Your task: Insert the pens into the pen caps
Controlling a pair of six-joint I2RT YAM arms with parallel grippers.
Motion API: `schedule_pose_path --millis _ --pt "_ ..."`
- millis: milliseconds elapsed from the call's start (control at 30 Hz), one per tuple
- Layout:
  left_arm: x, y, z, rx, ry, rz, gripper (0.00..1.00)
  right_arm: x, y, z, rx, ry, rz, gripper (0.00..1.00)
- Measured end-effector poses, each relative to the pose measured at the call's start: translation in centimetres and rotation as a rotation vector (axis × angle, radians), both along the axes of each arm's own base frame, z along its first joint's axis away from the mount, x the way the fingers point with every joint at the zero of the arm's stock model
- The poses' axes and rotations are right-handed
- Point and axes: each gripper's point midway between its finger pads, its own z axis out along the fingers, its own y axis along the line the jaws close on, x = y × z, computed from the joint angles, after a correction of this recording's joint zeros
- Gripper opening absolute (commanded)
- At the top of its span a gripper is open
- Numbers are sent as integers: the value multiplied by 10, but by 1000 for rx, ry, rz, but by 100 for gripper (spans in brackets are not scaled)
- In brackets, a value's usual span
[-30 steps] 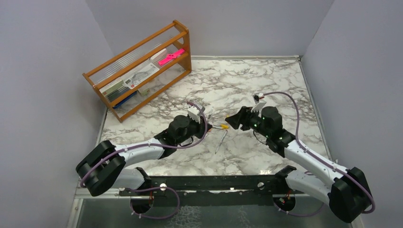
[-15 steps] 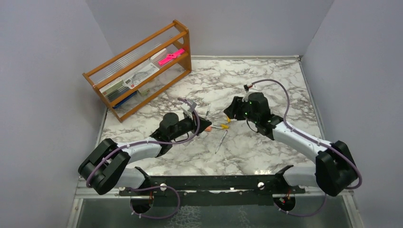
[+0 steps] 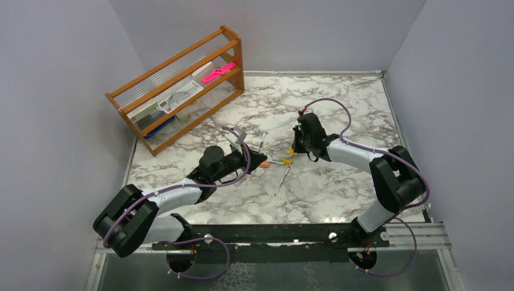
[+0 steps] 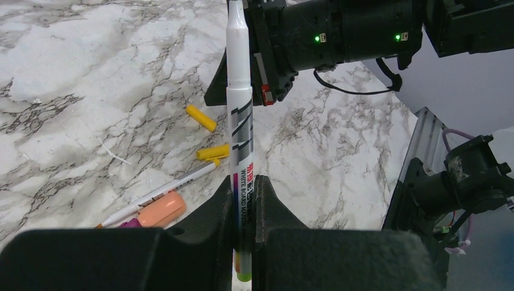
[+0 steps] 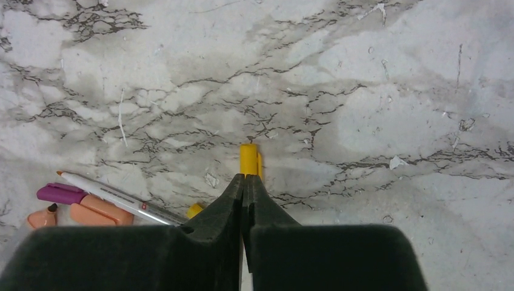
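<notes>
Firmly, a pen (image 4: 239, 109) is clamped in the left hand (image 4: 244, 185). The yellow cap (image 5: 248, 159), lying just past the fully shut right hand (image 5: 244, 179), may be missed.

- Marbled white surface (image 3: 339, 97), grey-veined, enclosed by plain grey walls (image 3: 273, 30).
- Wooden rack (image 3: 232, 37) with clear panels, standing at the far left.
- Bright pink flat item (image 3: 218, 72) inside the rack's right end.
</notes>
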Motion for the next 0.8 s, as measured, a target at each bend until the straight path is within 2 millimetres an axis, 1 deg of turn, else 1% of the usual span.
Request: schedule_pose_path --millis 67,100,133,200,333,367,467,633,800 --pt "0 2 -2 12 1 8 0 -2 -2 -3 -9 10 3 29" --pt "1 3 -3 17 0 13 0 -3 -2 -4 -10 11 2 31" --pt "2 4 -3 20 -2 16 0 -3 -2 -4 -13 11 2 32" --pt "3 5 -5 29 -1 21 0 -3 -3 -6 -19 12 4 29" --pt "5 8 -9 42 5 31 0 -4 -4 -11 -29 24 7 4" --pt "5 8 -10 45 7 33 0 -5 -4 -12 -30 27 8 2" --pt "6 9 -14 55 13 38 0 -8 -6 -16 -36 35 12 2" --pt "6 9 -20 69 27 40 0 -19 -5 -25 -28 65 37 2" --pt "6 10 -23 77 35 41 0 -21 0 -25 -2 67 56 2"
